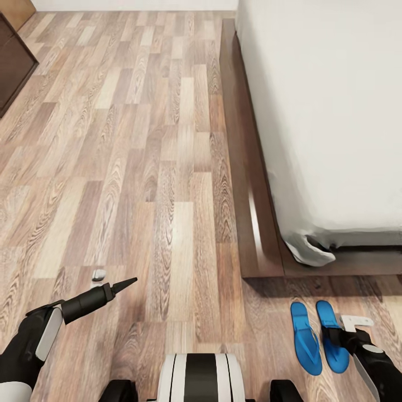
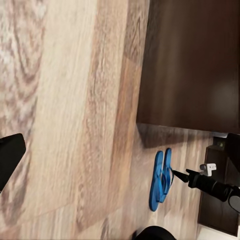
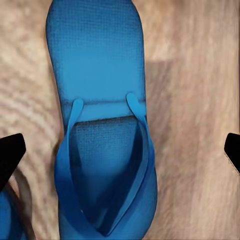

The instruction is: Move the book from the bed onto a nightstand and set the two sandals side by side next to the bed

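Between the spread right fingers [image 3: 10, 155] lies one blue sandal [image 3: 102, 125].

Right tool [image 1: 339, 335] agape; left tool [image 1: 127, 283] open

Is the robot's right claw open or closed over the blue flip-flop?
Open. In the right wrist view the right gripper has its dark fingertips far apart at both edges, with the sandal lying flat between them, unsqueezed.
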